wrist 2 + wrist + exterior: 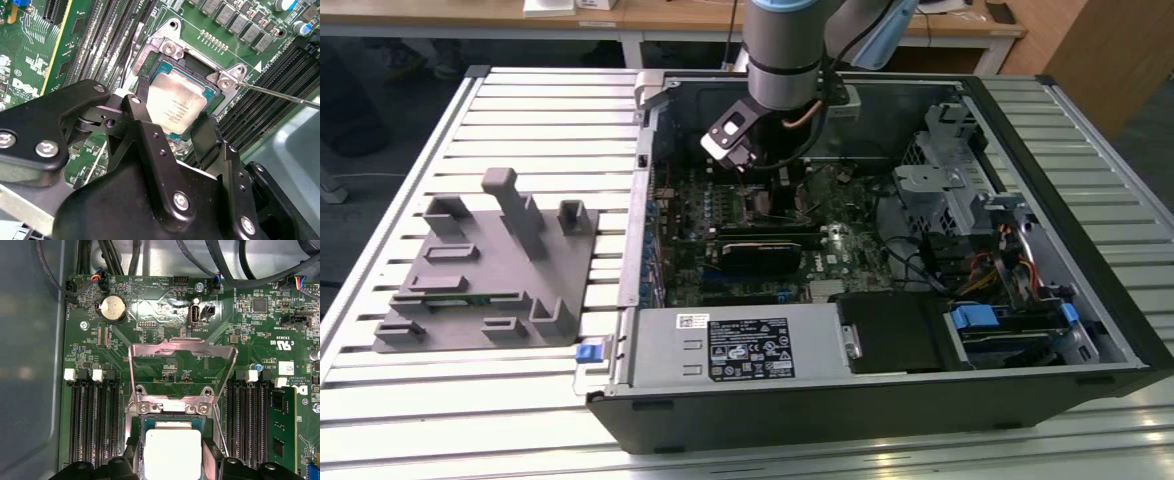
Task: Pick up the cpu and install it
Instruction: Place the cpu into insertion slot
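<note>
Exterior view first: the arm is reaching down into the open computer case [854,425], and the claw [754,175] is hanging right over the motherboard [720,215]. A grey fixture [494,270] is sitting on the slatted table [454,400], well apart from the claw, off toward the exterior view's left.

Second wrist view: the claw [174,112] is open around the cpu [175,105], with one black finger [142,107] beside a corner and the other beside the opposite edge. The cpu is lying flat between the tips, right over the socket [172,47]. Whether it's fully seated or just resting in there, I honestly can't tell. A thin metal lever [280,95] is sticking out just beside the claw, and memory slots [100,45] are running along either side of it.

First wrist view: the silvery cpu [172,452] is sitting squarely between the fingertips, which are spread open on both sides of it. Just beyond the claw, the socket's load plate [182,347] is standing flipped open, and further past that a coin battery [113,308] is sitting on the board.
</note>
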Controlling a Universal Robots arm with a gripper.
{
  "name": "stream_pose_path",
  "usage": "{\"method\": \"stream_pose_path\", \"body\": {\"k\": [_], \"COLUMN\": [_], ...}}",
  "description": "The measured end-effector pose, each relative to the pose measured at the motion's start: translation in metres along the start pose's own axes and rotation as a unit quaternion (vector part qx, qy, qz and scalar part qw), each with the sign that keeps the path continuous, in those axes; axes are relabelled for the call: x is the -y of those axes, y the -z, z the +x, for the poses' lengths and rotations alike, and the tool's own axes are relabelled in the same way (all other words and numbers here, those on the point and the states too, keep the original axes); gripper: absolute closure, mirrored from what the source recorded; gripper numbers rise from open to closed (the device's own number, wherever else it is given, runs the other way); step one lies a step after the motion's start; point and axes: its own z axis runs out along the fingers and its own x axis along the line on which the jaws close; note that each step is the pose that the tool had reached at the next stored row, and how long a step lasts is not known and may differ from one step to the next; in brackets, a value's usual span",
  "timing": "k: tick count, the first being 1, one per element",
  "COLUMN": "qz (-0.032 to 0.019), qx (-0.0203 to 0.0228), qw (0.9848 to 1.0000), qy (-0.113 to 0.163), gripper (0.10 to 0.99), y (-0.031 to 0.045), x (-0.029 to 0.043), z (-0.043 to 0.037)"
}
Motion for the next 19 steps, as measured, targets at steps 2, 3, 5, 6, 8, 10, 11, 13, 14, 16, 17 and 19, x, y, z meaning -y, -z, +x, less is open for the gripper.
{"method": "stream_pose_path", "body": {"k": [2,3,5,6,8,10,11,13,14,16,17,19], "qz": [-0.0001,-0.0001,0.0,0.0,0.0002,0.0004,0.0005,0.0007,0.0007,0.0008,0.0009,0.001], "qx": [-0.0001,-0.0001,-0.0001,-0.0001,-0.0001,-0.0001,-0.0001,-0.0003,-0.0012,-0.0026,-0.0029,-0.0034], "qw": [1.0,1.0,1.0,1.0,1.0,1.0,1.0,1.0,1.0,1.0,1.0,1.0], "qy": [0.0,0.0,0.0,0.0,0.0,0.0,0.0,0.0,0.0,0.0,0.0,0.0], "gripper": [0.475,0.475,0.475,0.475,0.475,0.553,0.553,0.671,0.671,0.788,0.788,0.906], "y": [0.0017,0.0032,0.0065,0.0081,0.0117,0.0137,0.0147,0.0166,0.0174,0.0187,0.0194,0.0208], "x": [-0.0001,-0.0002,-0.0003,-0.0004,-0.0006,-0.0007,-0.0007,-0.0008,-0.0009,-0.0009,-0.0009,-0.001], "z": [0.0,0.0,-0.0001,-0.0001,-0.0002,-0.0002,-0.0002,-0.0002,-0.0002,-0.0002,-0.0003,-0.0003]}}
